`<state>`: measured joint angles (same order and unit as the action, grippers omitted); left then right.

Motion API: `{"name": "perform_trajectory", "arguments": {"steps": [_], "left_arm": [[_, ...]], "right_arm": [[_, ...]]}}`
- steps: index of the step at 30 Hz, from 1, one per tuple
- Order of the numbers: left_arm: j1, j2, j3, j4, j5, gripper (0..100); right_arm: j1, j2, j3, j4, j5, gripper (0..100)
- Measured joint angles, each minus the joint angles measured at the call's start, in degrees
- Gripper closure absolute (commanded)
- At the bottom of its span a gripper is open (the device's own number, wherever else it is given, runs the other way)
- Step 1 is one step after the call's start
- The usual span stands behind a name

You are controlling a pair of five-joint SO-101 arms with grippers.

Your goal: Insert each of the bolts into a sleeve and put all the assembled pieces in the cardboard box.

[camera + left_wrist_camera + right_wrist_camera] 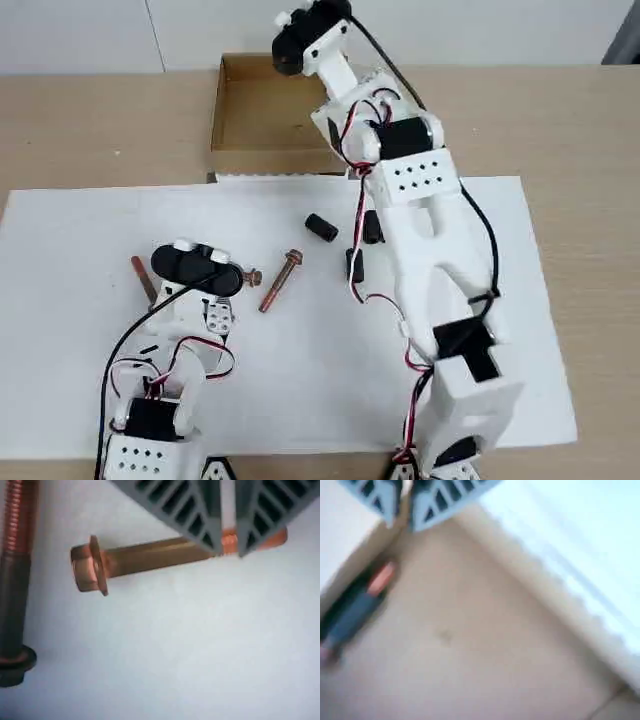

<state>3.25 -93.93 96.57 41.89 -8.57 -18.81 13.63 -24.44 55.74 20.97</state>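
My left gripper (229,549) is shut above the threaded end of a copper bolt (145,557) that lies flat on the white paper; its flanged head (252,277) sticks out beside the gripper (222,278). A darker bolt (14,580) lies close by (143,280), and a third bolt (280,282) rests just to the right. Three black sleeves (321,227) (372,226) (354,264) lie mid-sheet. My right gripper (406,514) hangs over the cardboard box (218,110), shut and holding nothing. One assembled piece (355,610) lies along the box wall.
The white paper sheet (300,380) covers most of the table in front of the box. The right arm (430,240) stretches across the sheet's right half, partly covering two sleeves. Box floor (480,650) near the right gripper is bare but for the assembled piece.
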Motion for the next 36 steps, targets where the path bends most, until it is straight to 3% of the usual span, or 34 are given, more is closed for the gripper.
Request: {"name": "perform_trajectory", "arguments": {"steps": [11,18,29,36], "left_arm": [[0.0,0.0,0.0,0.0,0.0,99],[0.0,0.0,0.0,0.0,0.0,99],[0.0,0.0,0.0,0.0,0.0,99],[0.0,0.0,0.0,0.0,0.0,99]], "right_arm": [[1.6,-4.9,0.0,23.2,-14.9,99.1],[5.2,-4.9,0.0,34.3,-17.0,99.1],[6.1,8.1,-0.3,36.1,-19.2,98.8],[7.0,12.0,-0.3,35.1,-24.0,89.2]]}}
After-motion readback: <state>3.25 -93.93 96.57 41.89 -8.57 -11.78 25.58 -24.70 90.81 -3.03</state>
